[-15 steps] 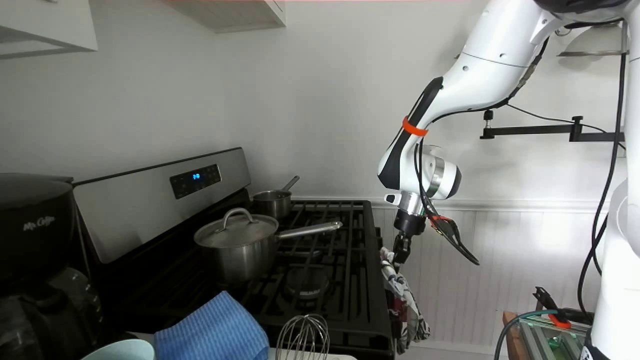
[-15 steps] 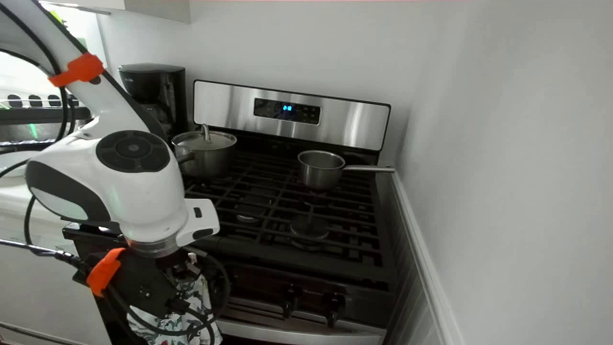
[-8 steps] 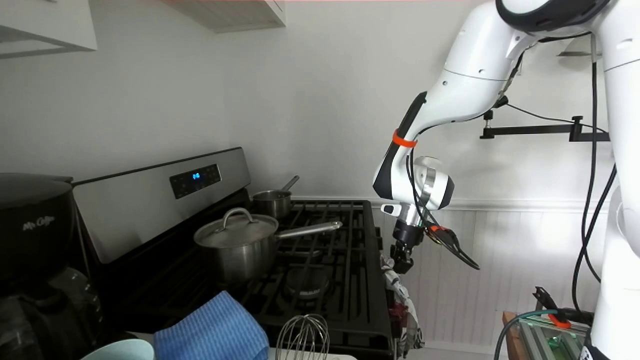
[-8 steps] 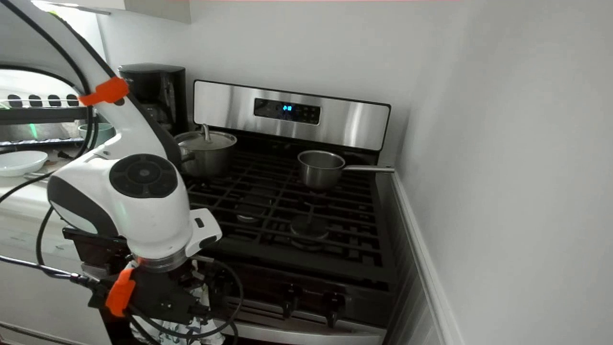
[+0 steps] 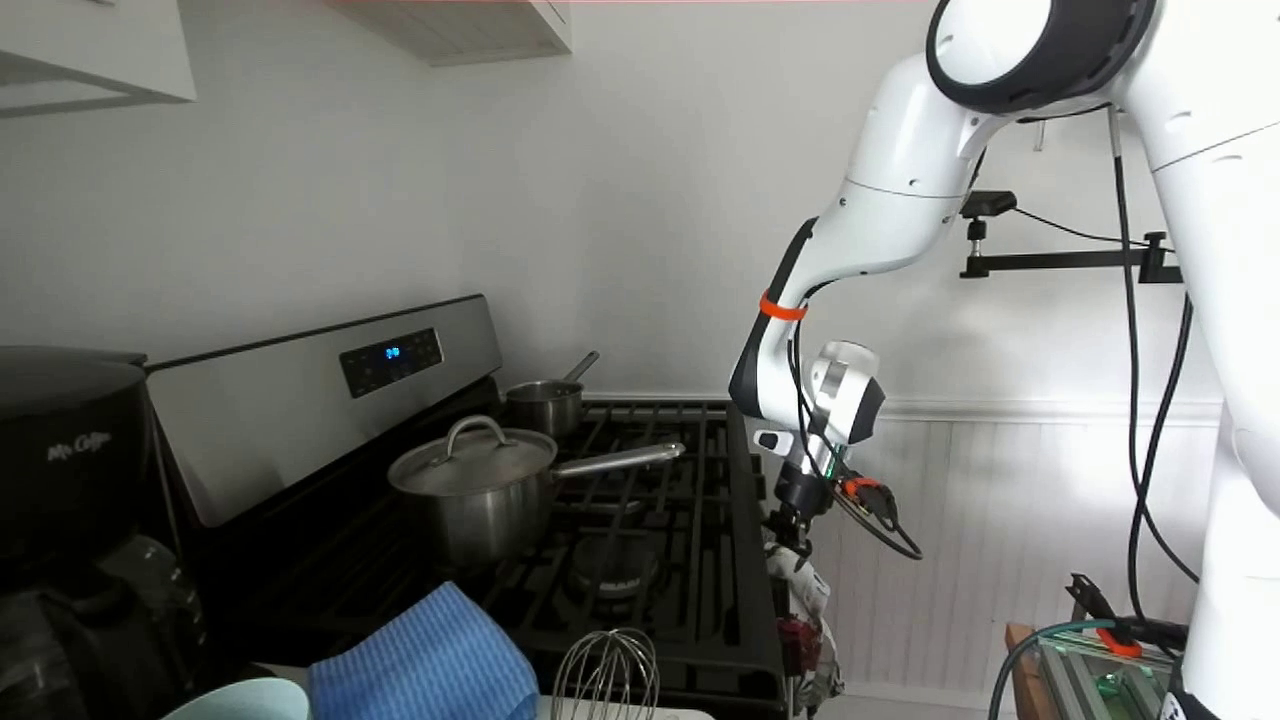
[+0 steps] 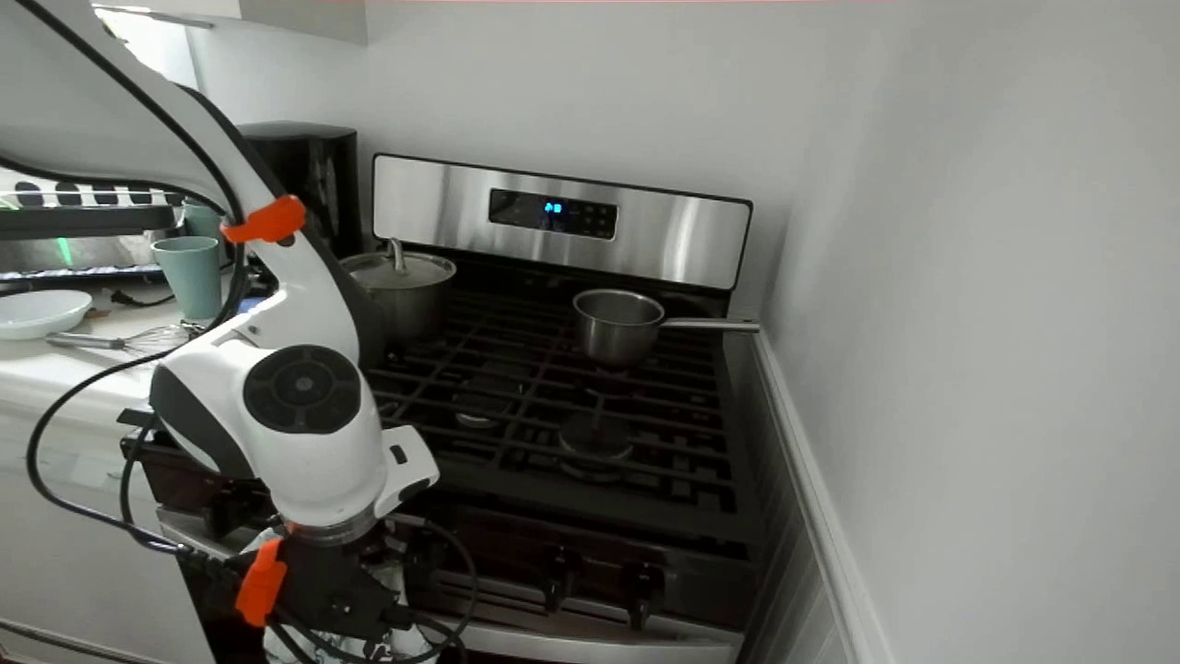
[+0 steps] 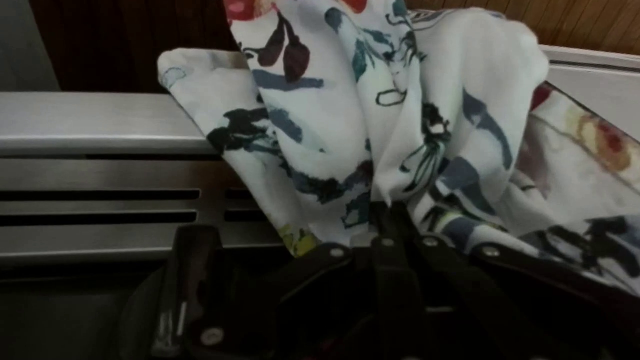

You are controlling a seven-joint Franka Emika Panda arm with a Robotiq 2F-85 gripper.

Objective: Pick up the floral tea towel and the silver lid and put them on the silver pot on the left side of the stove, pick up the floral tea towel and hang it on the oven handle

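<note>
While jaws pinch floral towel [image 7: 340, 130], coffee maker [image 5: 75, 490] reads "Mr. Coffee".

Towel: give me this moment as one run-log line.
gripper: shut on towel | towel: across oven handle | release: not yet done | lid: on pot

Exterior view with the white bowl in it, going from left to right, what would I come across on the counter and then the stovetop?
White bowl → teal cup → black coffee maker → lidded silver saucepan → open silver saucepan.
</note>
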